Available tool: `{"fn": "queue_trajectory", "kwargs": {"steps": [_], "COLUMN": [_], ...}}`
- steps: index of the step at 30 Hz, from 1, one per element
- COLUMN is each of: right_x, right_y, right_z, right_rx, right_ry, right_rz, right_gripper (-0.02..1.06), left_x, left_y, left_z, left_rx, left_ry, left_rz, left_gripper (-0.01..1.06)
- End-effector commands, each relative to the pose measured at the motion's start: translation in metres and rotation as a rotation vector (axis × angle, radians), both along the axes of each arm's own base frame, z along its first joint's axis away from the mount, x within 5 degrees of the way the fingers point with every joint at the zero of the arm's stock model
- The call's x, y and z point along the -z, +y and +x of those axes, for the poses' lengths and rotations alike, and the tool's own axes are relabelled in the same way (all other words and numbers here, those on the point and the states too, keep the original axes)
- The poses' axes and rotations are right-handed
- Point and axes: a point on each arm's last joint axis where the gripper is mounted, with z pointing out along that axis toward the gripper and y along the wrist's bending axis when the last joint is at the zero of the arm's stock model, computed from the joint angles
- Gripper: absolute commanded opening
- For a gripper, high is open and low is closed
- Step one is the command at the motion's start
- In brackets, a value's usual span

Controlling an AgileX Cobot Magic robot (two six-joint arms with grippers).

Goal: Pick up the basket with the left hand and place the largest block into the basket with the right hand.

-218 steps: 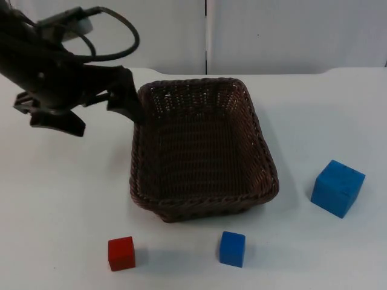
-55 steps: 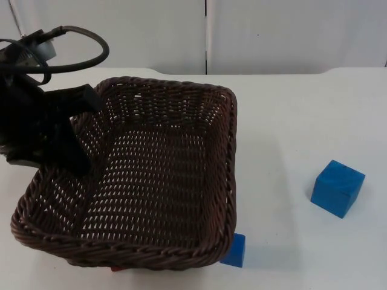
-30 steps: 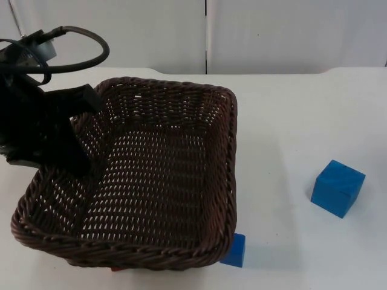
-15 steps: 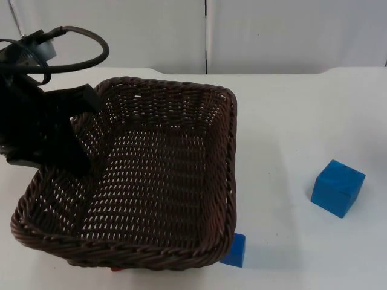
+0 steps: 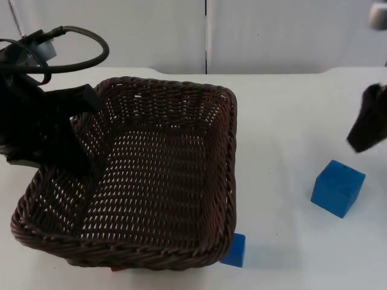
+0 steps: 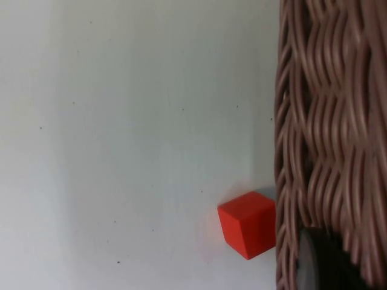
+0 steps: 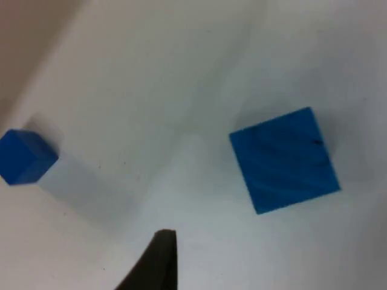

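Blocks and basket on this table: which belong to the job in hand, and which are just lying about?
Part of the job:
- basket, held by the left end effector at its rim
- large blue block, on the table
- right end effector, above the large blue block

Lying about:
- small blue block, beside the basket
- red block, on the table beside the basket

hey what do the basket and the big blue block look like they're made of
Basket: brown woven wicker or rattan, going by the braided strands and open gaps. Big blue block: probably painted wood or foam, matte with sharp edges and faint dark streaks; which one can't be told.
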Motion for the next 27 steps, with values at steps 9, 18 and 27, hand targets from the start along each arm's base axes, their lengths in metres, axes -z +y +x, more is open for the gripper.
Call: {"fn": "queue_trajectory", "kwargs": {"steps": [9, 18, 27], "right_x": [0.044, 0.066, 0.097], "right_y": [0.02, 0.022, 0.025], "right_z": [0.015, 0.03, 0.033], "right_rx": [-0.138, -0.131, -0.135], "right_ry": [0.009, -0.059, -0.007], "right_rz": [-0.076, -0.092, -0.112], "right_gripper": [1.05, 1.05, 1.05], "left_x": [-0.004, -0.004, -0.004], "left_y": [-0.001, -0.001, -0.001], "left_z": [-0.001, -0.001, -0.001], "left_rx": [-0.017, -0.018, -0.018], "left_ry": [-0.009, -0.01, -0.01], "left_rz": [-0.019, -0.018, -0.018], "left_gripper": [0.0, 0.0, 0.0]}}
